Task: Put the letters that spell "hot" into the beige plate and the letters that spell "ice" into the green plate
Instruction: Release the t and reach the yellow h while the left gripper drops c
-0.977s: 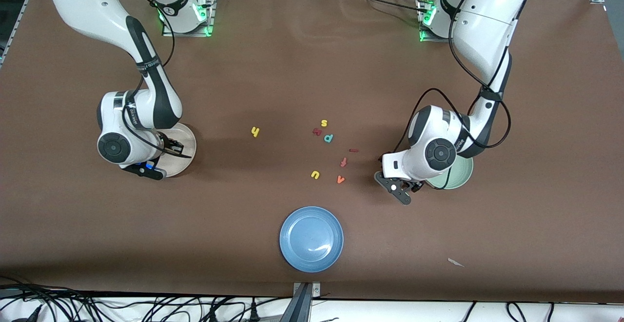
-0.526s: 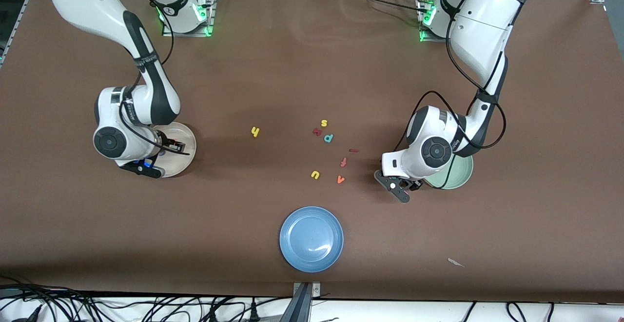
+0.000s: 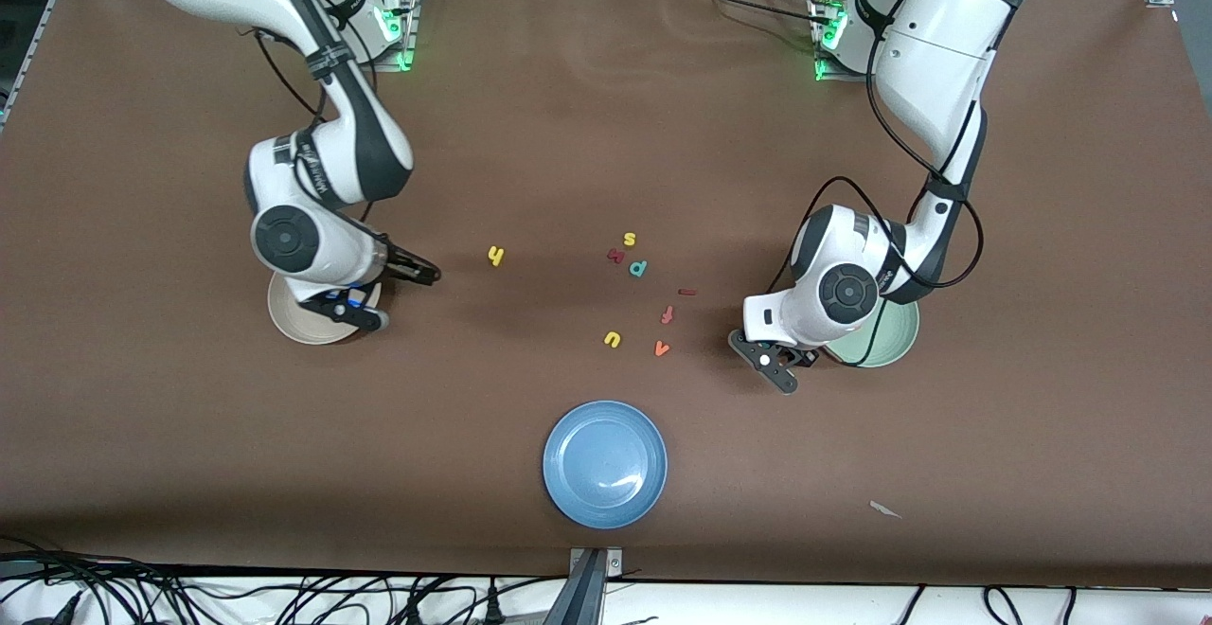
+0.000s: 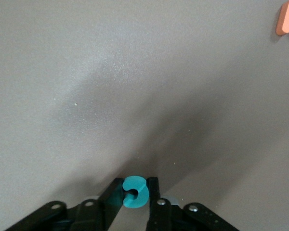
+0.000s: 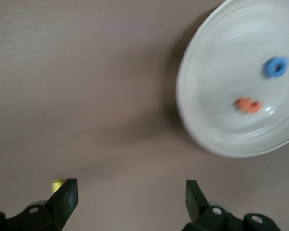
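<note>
My left gripper [image 4: 135, 186] is shut on a teal "c" [image 4: 135, 192] low over the table, beside the green plate [image 3: 895, 346]; in the front view this gripper [image 3: 784, 369] hides the letter. My right gripper [image 5: 130, 197] is open and holds nothing. In the front view it [image 3: 388, 295] hangs by the beige plate [image 3: 284, 320], on the side toward the yellow "h" [image 3: 495, 255]. That plate [image 5: 216, 57] holds a blue "o" [image 5: 275, 66] and an orange "t" [image 5: 248, 104]. The dark red "i" [image 3: 687, 292] lies mid-table.
Other loose letters lie mid-table: yellow "s" [image 3: 630, 239], teal "p" [image 3: 638, 268], reddish "f" [image 3: 667, 314], yellow "u" [image 3: 613, 338], orange "v" [image 3: 662, 348]. A blue plate [image 3: 604, 462] sits nearer the front camera. A paper scrap [image 3: 885, 509] lies toward the left arm's end.
My right gripper opened and swung from over the beige plate toward the yellow "h". My left gripper shut on the teal "c" with hardly any arm motion.
</note>
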